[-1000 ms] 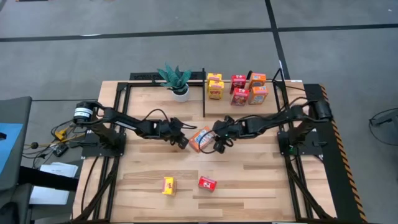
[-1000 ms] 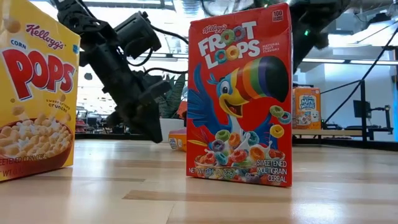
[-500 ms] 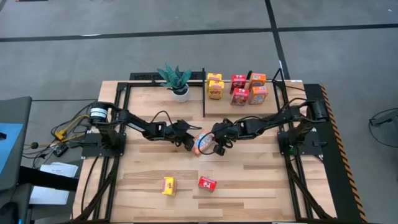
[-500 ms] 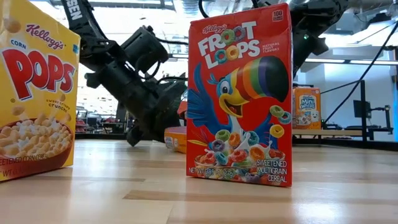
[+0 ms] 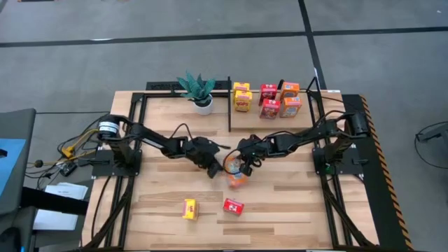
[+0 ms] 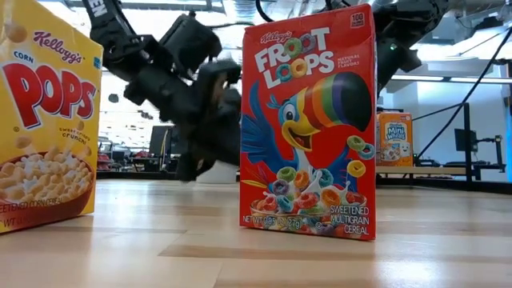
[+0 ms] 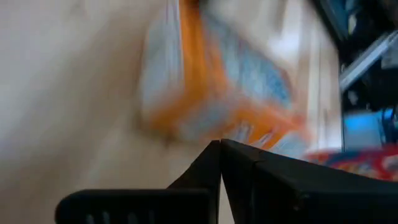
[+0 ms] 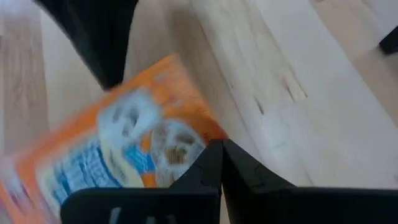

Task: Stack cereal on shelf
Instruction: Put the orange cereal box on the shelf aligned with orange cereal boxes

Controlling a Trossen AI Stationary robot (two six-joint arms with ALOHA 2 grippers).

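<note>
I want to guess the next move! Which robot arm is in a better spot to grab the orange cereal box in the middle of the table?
Probably the right. The right gripper is shut empty right beside the orange cereal box, and its arm is on the shelf side. The left gripper, also shut, sits about as close.

Even, bright overhead light fills the high view with soft shadows, the low view's windows behind the arms are blown out, and both wrist views smear the orange box [image 8: 124, 149] with motion blur.
</note>
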